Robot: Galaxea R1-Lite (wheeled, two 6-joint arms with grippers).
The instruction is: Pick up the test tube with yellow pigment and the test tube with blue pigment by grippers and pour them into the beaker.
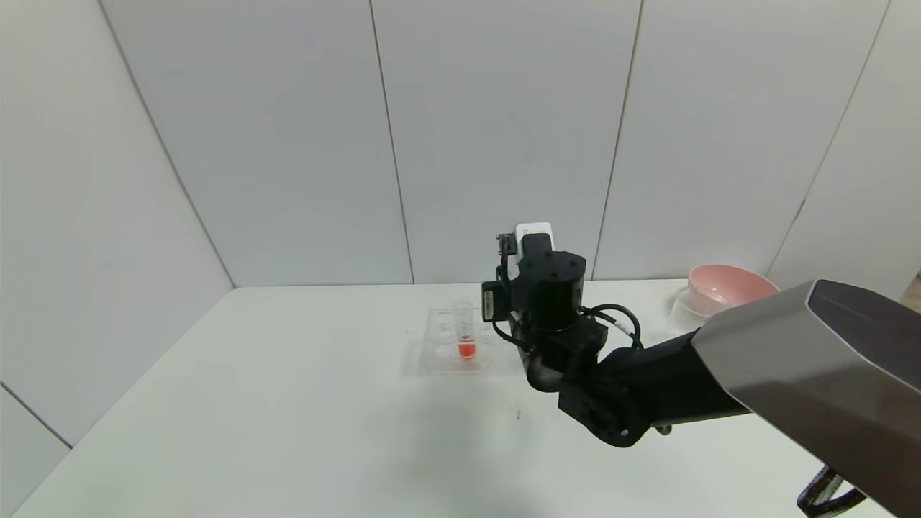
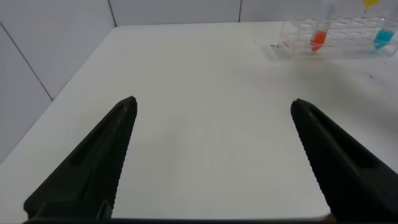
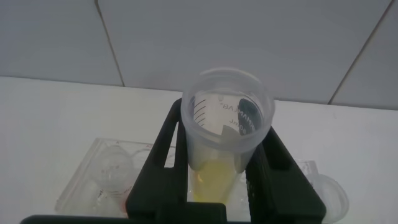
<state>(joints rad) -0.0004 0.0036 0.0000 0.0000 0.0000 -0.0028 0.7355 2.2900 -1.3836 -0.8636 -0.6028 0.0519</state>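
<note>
My right gripper [image 3: 225,124] is shut on the test tube with yellow pigment [image 3: 217,177], held upright above the clear rack [image 3: 102,171], its open mouth towards the camera. In the head view the right wrist [image 1: 550,302] hides that tube. The test tube with blue pigment [image 2: 382,39] stands in the rack [image 2: 342,34], near a tube of red-orange liquid [image 1: 466,349]. The clear round rim at the rack's right end is the blue tube's mouth. My left gripper [image 2: 212,101] hangs open over bare table, far from the rack.
A pink bowl [image 1: 727,288] rests on a clear container at the table's back right corner. Grey wall panels close the table [image 1: 288,403] in at the back and left.
</note>
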